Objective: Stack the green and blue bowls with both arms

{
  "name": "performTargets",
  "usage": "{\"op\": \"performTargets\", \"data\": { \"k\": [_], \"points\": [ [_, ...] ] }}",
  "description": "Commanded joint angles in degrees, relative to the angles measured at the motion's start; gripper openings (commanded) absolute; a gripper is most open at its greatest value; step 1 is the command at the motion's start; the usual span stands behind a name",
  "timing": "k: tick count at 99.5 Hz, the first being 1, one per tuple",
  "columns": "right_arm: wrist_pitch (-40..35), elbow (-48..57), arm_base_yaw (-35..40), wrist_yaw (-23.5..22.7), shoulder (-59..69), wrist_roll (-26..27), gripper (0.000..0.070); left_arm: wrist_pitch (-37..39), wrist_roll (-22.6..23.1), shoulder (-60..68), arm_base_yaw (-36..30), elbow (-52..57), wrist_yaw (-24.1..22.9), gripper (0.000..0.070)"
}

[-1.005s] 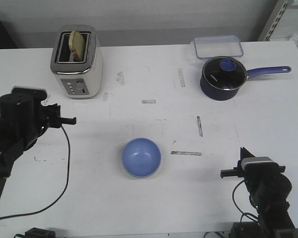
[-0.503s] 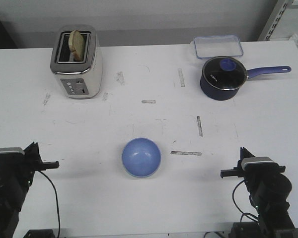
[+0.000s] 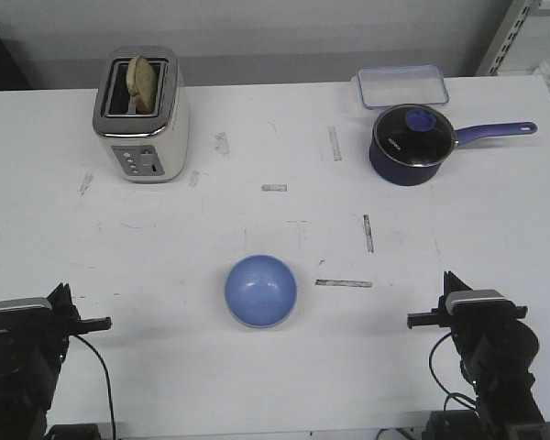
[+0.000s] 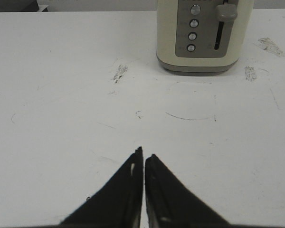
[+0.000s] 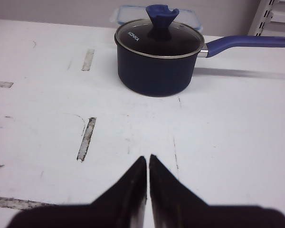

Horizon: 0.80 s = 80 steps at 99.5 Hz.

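The blue bowl [image 3: 260,291] sits upright on the white table [image 3: 284,385], near the front middle. The green bowl does not show in any view. My left gripper [image 3: 101,322] hovers at the front left, well to the left of the blue bowl, its jaws closed together with nothing between them [image 4: 144,153]. My right gripper [image 3: 412,320] is at the front right, well to the right of the bowl, also shut and empty [image 5: 147,158]. Neither wrist view shows a bowl.
A cream toaster [image 3: 142,115] [image 4: 204,35] with a slice of bread stands at the back left. A navy saucepan [image 3: 412,144] [image 5: 159,59] with a long blue handle is at the back right, with a clear lidded container [image 3: 401,85] behind it. Tape strips [image 3: 344,283] mark the table.
My left arm has dropped from beside the toaster to the front left corner, then settled there. The right arm and the blue bowl have not moved.
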Motion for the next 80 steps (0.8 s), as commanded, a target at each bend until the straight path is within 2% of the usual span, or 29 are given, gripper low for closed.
{"op": "performTargets", "data": {
  "k": [1,80],
  "points": [
    [0.8,0.3,0.1,0.0,0.2,-0.3,0.0,0.5,0.3,0.0,0.1,0.8,-0.2,0.0003],
    [0.8,0.3,0.1,0.0,0.2,-0.1,0.0,0.3,0.3,-3.3,0.1,0.8,-0.2,0.0003]
  ]
}}
